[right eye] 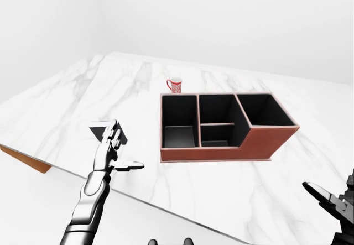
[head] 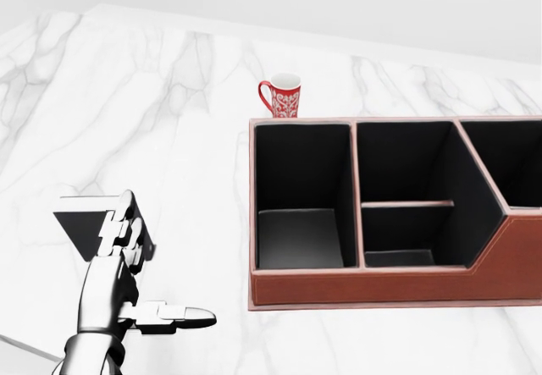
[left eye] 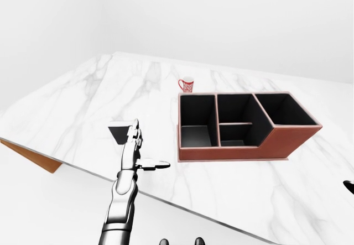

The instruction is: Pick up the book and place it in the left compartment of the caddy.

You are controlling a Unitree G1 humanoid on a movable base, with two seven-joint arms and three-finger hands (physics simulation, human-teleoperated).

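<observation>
My left hand (head: pixel 114 252) is raised over the white marble counter (head: pixel 169 104) at the lower left of the head view. Its two upper fingers (head: pixel 118 223) are in the air in front of the book (head: pixel 85 223), overlapping it only in the view, while the thumb sticks out sideways to the right, well off the book. So the hand is wide open, not touching the book yet.

The book is dark, with a pale top edge. It sits on the counter at the left of the head view, well apart from the caddy (head: pixel 398 286), and it looks tilted, though I cannot tell how far.

The caddy is brown leather outside and black inside, and it stands on the counter at the right of the view. Its left compartment (head: pixel 301 197) is open at the top and has nothing in it. To the right of that is a middle section split by a low cross wall, then a slanted compartment at the far right.

A red and white patterned mug (head: pixel 284 97) stands upright just above the caddy's upper left corner, its handle pointing left.

My right hand (right eye: pixel 334 201) only shows at the lower right edge of the right-eye view, dark and mostly cut off. One finger points left; I cannot tell whether the hand is open or closed.
</observation>
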